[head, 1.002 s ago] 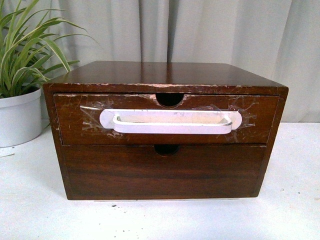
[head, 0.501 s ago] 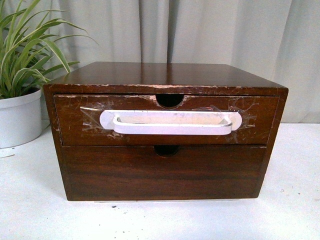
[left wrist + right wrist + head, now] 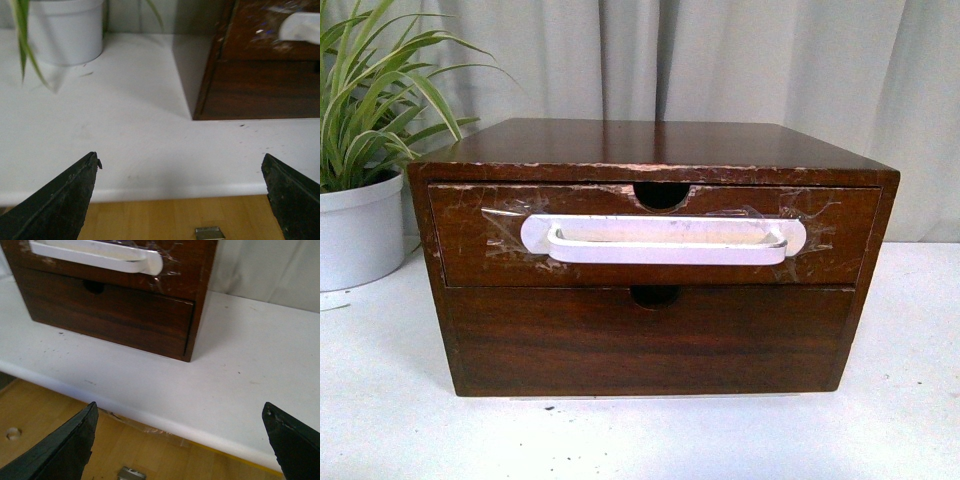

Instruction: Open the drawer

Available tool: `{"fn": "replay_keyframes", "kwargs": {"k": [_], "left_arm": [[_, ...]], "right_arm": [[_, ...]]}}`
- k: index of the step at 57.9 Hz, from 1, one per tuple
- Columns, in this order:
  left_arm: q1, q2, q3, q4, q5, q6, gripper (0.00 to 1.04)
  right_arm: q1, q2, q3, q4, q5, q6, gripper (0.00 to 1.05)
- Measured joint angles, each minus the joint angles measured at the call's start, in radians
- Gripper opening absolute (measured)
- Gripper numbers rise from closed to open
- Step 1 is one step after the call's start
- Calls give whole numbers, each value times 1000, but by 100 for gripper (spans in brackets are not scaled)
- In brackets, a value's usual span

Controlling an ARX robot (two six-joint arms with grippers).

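A dark brown wooden cabinet [image 3: 650,145] stands on the white table. Its upper drawer [image 3: 460,235] is scratched, with a long white bar handle [image 3: 665,242] taped on and a half-round notch [image 3: 661,195]; it sits flush, shut. Neither arm shows in the front view. My left gripper [image 3: 180,165] is open over the table's front edge, short of the cabinet's left corner [image 3: 210,85]. My right gripper [image 3: 180,412] is open too, back from the cabinet's right corner [image 3: 192,330], with the handle's end [image 3: 145,260] ahead of it. Nothing lies between either pair of fingers.
Below is a plain handleless drawer front [image 3: 650,345] with its own notch. A white pot [image 3: 360,235] with a green plant [image 3: 370,90] stands left of the cabinet, also in the left wrist view [image 3: 65,30]. Grey curtain [image 3: 770,60] hangs behind. Wooden floor [image 3: 40,420] shows below the table edge.
The view has shifted slightly, so the cabinet sits a few pixels higher in the front view. The drawer itself has not moved.
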Motion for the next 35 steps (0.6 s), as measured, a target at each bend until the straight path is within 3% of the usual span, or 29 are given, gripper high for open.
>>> {"fn": "replay_keyframes", "kwargs": {"k": [6, 15, 23, 35], "left_arm": [[32, 161, 109, 46, 154, 140, 98], [79, 392, 253, 45, 306, 378, 98], [93, 571, 398, -33, 374, 566, 98], [43, 748, 624, -218, 432, 833, 98]], "right_arm": [[3, 155, 96, 10, -19, -138, 96], [32, 328, 215, -8, -15, -307, 96], [72, 428, 338, -50, 4, -431, 96], [135, 571, 504, -80, 49, -549, 96]]}}
